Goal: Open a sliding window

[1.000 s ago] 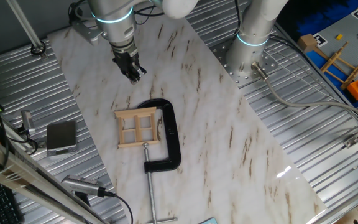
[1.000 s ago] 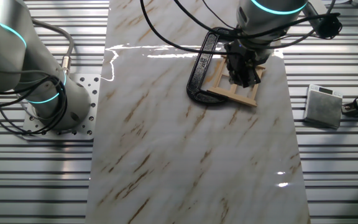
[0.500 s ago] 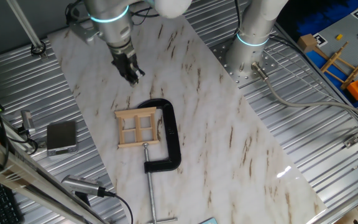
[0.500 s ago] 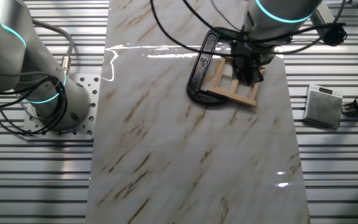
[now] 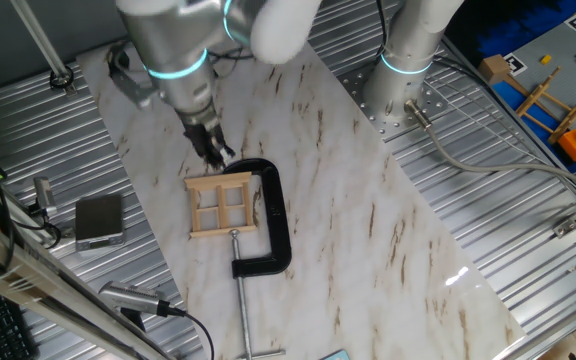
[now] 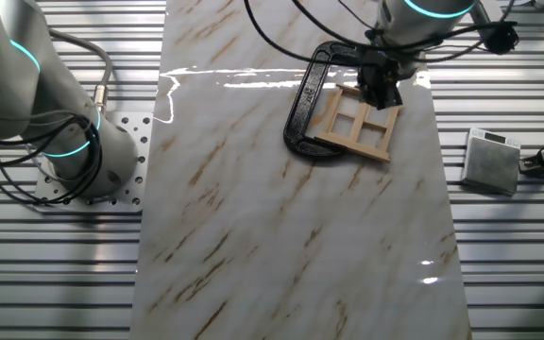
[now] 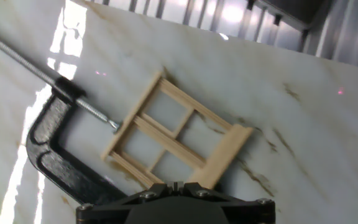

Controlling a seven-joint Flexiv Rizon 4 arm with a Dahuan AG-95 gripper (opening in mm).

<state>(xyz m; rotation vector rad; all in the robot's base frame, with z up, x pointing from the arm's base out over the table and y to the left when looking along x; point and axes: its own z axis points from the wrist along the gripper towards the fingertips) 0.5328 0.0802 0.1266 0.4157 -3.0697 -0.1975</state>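
The sliding window point(image 5: 223, 205) is a small pale wood frame with cross-bar panes, lying flat on the marble tabletop point(image 5: 348, 200). A black C-clamp point(image 5: 273, 215) holds it by one side. My gripper point(image 5: 213, 152) hangs just above the window's far edge, fingers together and holding nothing. The other fixed view shows the gripper point(image 6: 382, 93) over the window's point(image 6: 357, 123) upper right corner. From the hand view, the window point(image 7: 176, 134) lies straight ahead of the shut fingertips point(image 7: 180, 185), with the clamp point(image 7: 55, 155) to the left.
A small grey box point(image 5: 99, 220) sits on the ribbed metal left of the marble, seen on the right as the box point(image 6: 491, 161) in the other fixed view. A second arm's base point(image 5: 403, 70) stands at the back. A wooden rack with yellow rails point(image 5: 548, 100) lies far right.
My gripper has come down and toward the window, from over bare marble to just above its far edge. The window and clamp have not moved.
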